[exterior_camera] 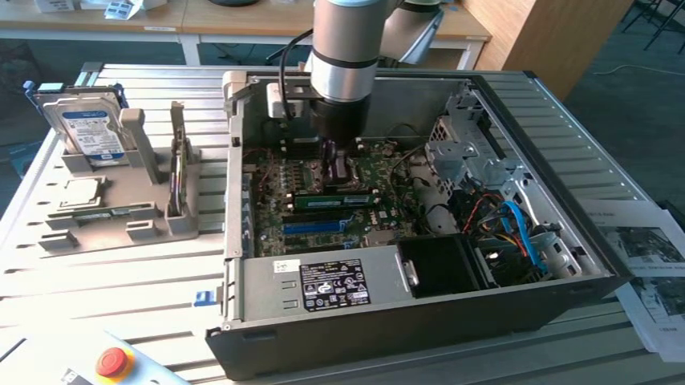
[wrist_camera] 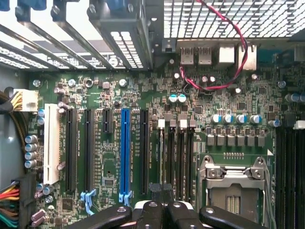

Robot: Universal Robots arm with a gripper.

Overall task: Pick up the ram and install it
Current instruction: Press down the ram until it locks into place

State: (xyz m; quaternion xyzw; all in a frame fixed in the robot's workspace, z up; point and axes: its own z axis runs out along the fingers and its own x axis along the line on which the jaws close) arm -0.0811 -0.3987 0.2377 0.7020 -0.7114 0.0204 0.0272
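Observation:
The ram [exterior_camera: 332, 195], a long narrow green stick, stands on edge in a slot of the motherboard [exterior_camera: 370, 172] inside the open computer case. My gripper [exterior_camera: 330, 148] hangs low over the board, just behind that slot and beside the processor socket [exterior_camera: 340, 167]. In the wrist view the gripper [wrist_camera: 162, 210] is shut, its black fingers [wrist_camera: 152, 212] pressed together with nothing visible between them. It hovers over the row of narrow black memory slots [wrist_camera: 176, 157] between the blue slot [wrist_camera: 125, 152] and the socket [wrist_camera: 233, 186]. I cannot make out the ram in the wrist view.
The case walls [exterior_camera: 230, 160] and the power supply [exterior_camera: 321, 285] box in the board. Cables and a drive cage [exterior_camera: 471, 152] fill the exterior view's right. A grey fixture [exterior_camera: 118, 216] outside holds a hard drive [exterior_camera: 91, 132] and a silver processor chip [exterior_camera: 80, 192]. A red button [exterior_camera: 112, 362] sits near the front.

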